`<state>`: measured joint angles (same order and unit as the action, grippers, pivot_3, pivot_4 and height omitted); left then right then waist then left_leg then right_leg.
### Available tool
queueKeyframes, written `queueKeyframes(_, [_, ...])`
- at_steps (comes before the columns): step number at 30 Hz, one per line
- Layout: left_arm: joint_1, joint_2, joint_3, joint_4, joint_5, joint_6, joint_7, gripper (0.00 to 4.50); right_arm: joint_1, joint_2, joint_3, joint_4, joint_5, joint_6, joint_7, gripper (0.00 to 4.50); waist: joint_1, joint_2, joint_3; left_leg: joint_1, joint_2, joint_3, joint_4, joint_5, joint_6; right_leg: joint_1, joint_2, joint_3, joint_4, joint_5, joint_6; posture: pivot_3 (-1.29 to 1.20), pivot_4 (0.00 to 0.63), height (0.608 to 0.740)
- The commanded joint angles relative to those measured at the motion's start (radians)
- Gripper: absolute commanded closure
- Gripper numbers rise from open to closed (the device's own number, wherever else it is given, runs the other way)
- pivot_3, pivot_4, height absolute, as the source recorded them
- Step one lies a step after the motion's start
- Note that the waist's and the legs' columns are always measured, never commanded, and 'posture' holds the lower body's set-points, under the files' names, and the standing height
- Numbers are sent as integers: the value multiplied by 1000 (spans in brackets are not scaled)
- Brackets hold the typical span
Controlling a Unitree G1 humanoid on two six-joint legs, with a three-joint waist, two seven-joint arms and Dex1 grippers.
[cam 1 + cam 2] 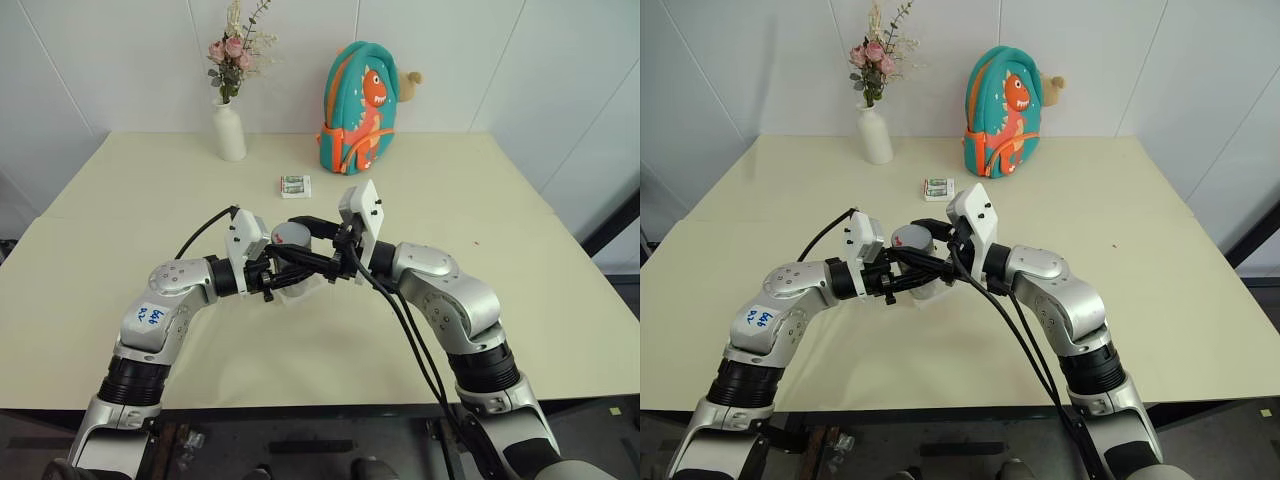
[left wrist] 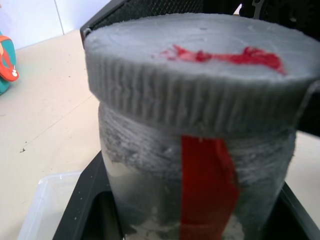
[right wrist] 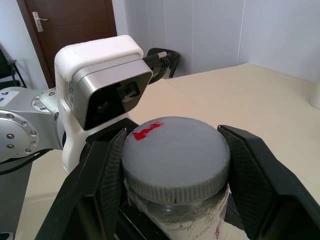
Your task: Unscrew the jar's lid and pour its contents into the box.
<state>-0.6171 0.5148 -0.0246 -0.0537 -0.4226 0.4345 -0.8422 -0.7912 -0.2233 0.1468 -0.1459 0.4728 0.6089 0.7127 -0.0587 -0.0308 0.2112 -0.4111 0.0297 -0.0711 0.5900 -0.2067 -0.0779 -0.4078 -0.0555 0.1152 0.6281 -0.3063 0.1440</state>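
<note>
At the centre of the head views we hold the jar [image 2: 195,200] off the table [image 1: 300,350], our two arms meeting over it. Our left gripper [image 1: 283,272] is clamped shut around the jar's body, its fingers running along either side of the glass in the left wrist view; that looks like the anchoring grip, keeping the jar upright and fixed so it cannot spin with the cap. Our right gripper [image 3: 175,165] comes in from the right of the frame and has closed on the lid [image 3: 175,155], one black pad against each side of the ribbed rim, the red mark on top facing up. We judge this to be the start of the unscrewing: the lid sits fully seated on the threads, so the twist has not yet loosened it.

Directly under the jar, in the lower left of the left wrist view, lies the box [image 2: 45,210], clear and shallow. Holding the jar above it seems deliberate, so a tilt would pour straight in. We cannot make out the contents through the cloudy wall.

Farther back, at upper centre, rest a small white packet [image 1: 295,186], a white vase [image 1: 230,130] of flowers and a teal dinosaur backpack [image 1: 360,108], all well apart from the work.
</note>
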Motion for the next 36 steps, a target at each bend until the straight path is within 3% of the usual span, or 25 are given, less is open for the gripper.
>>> queueKeyframes(1, [-38, 26, -15, -36, -92, 112, -106, 2494, -40, -42, -26, 2, 44, -52, 130, 1959, 1, 0, 0, 0, 0, 0, 0, 0, 0, 0, 0, 0, 0, 0, 0, 0, 150, 740])
queueKeyframes(5, [-97, 27, -60, -19, -107, 95, -239, 2494, -101, -107, 6, 58, 122, -90, 427, 1959, 1, 1, 0, -1, 0, 0, 1, 0, 0, 0, 0, 0, -1, 0, 0, 0, 150, 740])
queueKeyframes(7, [-125, 19, -72, 11, -92, 82, -265, 2494, -129, -123, 25, 99, 105, -112, 491, 1959, 2, 1, 1, -1, 0, 0, 2, 0, 0, 0, 0, 0, 0, 0, 1, 0, 150, 740])
queueKeyframes(12, [-151, 0, -90, 67, -67, 20, -328, 2494, -207, -122, 27, 246, 61, -150, 560, 1959, -9, 2, 1, 0, 0, 0, 1, 0, 0, 0, 1, 0, 1, 0, 1, 0, 150, 740])
queueKeyframes(21, [-102, 14, -37, 38, -59, 0, -290, 2494, -201, -141, -5, 275, 50, -136, 561, 1959, -4, 2, 1, -3, 0, -1, 2, 0, 0, -3, 1, 0, 1, 0, 1, 0, 150, 740])
queueKeyframes(23, [-104, 20, -31, 29, -63, 6, -285, 2494, -198, -139, -15, 273, 64, -116, 553, 1172, -2, 2, 1, -3, 0, -1, 2, 0, 0, -3, 1, 0, 2, 0, 1, 0, 150, 740])
queueKeyframes(27, [-104, 30, -8, 3, -85, 36, -275, 2494, -193, -127, -47, 250, 101, -99, 533, 43, -1, 2, 1, -3, 0, -1, 4, 0, 0, -2, 1, 0, 3, 0, 1, 0, 150, 740])
queueKeyframes(36, [-10, 114, 15, -89, -88, 94, -258, 2494, -166, -122, -73, 204, 72, -149, 454, 43, -1, 2, 1, -3, 0, -1, 4, 0, 0, -3, 1, 0, 4, 0, 1, 0, 150, 740])
